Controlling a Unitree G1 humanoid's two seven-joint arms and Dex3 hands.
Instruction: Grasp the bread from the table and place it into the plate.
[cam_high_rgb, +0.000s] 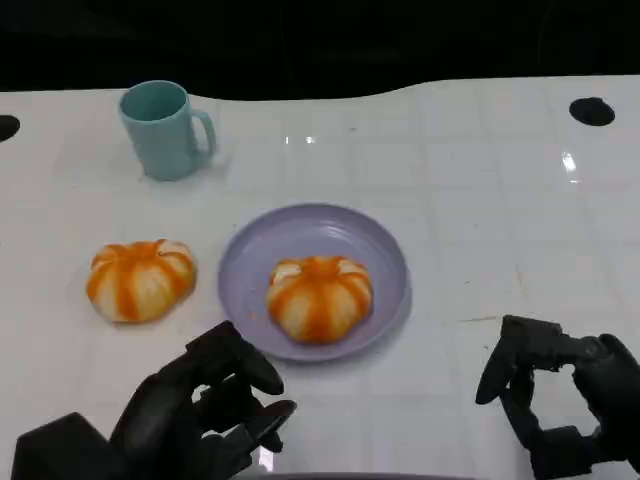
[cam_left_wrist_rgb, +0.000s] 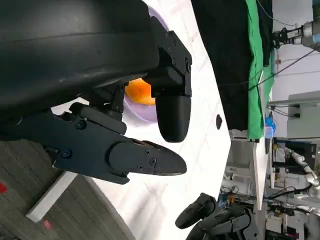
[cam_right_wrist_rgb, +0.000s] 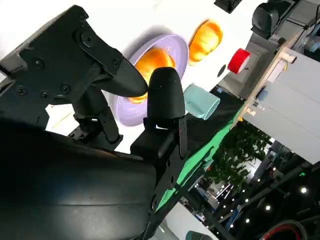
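Now, head view, plate: a lavender plate (cam_high_rgb: 312, 240) is sitting mid-table on the white table (cam_high_rgb: 480, 200).
Head view, breads: one orange-striped bread (cam_high_rgb: 319, 296) is lying inside the plate toward its near rim; a second bread (cam_high_rgb: 140, 279) is resting on the table just left of the plate, apart from it.
Head view, mug: a teal mug (cam_high_rgb: 165, 130) is standing upright behind the second bread.
Head view, left hand: the left hand (cam_high_rgb: 200, 410) is hovering near the plate's front edge, fingers loosely apart, holding nothing.
Head view, right hand: the right hand (cam_high_rgb: 560, 395) is hanging to the right of the plate, fingers nearly closed and empty.
Left wrist view: the left hand's fingers (cam_left_wrist_rgb: 145, 157) are parting with nothing between them; a sliver of the bread (cam_left_wrist_rgb: 137, 92) on the plate (cam_left_wrist_rgb: 145, 112) is showing past them.
Right wrist view: the right hand's fingers (cam_right_wrist_rgb: 165, 95) are nearly closed, empty; beyond them both breads (cam_right_wrist_rgb: 150, 62) (cam_right_wrist_rgb: 205, 39), the plate (cam_right_wrist_rgb: 172, 45) and the mug (cam_right_wrist_rgb: 202, 102) are showing.
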